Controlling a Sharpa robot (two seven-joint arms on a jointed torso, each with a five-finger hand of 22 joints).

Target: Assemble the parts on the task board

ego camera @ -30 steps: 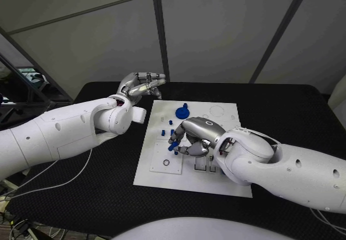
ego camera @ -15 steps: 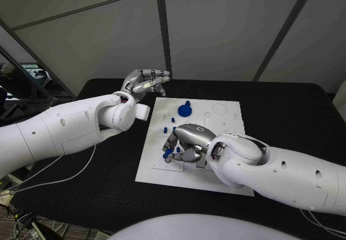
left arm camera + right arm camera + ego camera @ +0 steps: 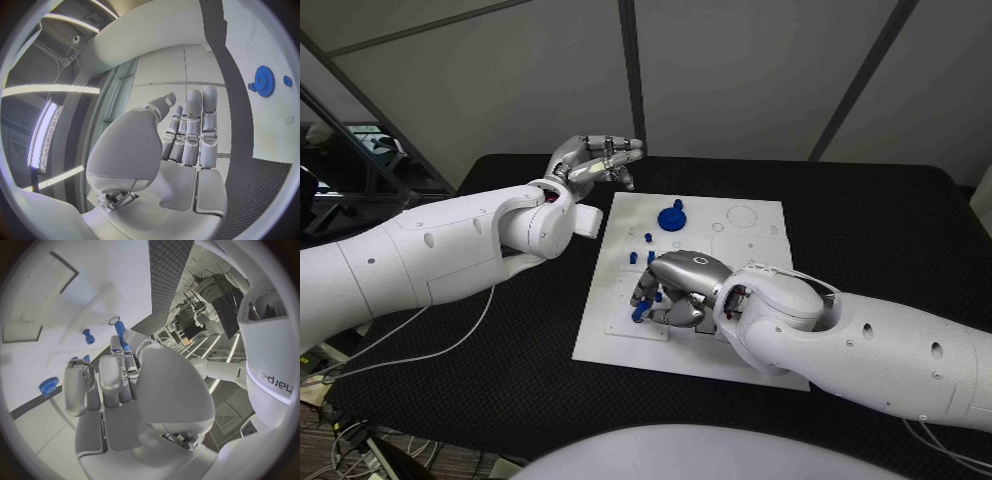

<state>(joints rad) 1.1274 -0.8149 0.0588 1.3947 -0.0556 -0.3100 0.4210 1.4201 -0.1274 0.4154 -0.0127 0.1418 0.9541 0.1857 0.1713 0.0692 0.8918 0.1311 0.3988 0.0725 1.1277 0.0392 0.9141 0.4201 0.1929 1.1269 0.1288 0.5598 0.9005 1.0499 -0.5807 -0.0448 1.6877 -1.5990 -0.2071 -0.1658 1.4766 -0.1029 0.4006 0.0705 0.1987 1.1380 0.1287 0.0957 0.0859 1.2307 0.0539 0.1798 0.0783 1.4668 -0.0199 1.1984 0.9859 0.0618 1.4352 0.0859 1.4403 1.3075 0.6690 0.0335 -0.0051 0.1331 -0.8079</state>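
Your right hand carries a peg low over the board; your left waits clear.

Your right hand pinches a blue peg over the near-left part of the task board, low and close, probably so it can be steered to a hole there. Other small pegs stand mid-board and the blue gear sits near its far edge. Your left hand, fingers loosely curled and holding nothing, is raised beyond the board's far-left corner above the surface, likely parked out of the way.
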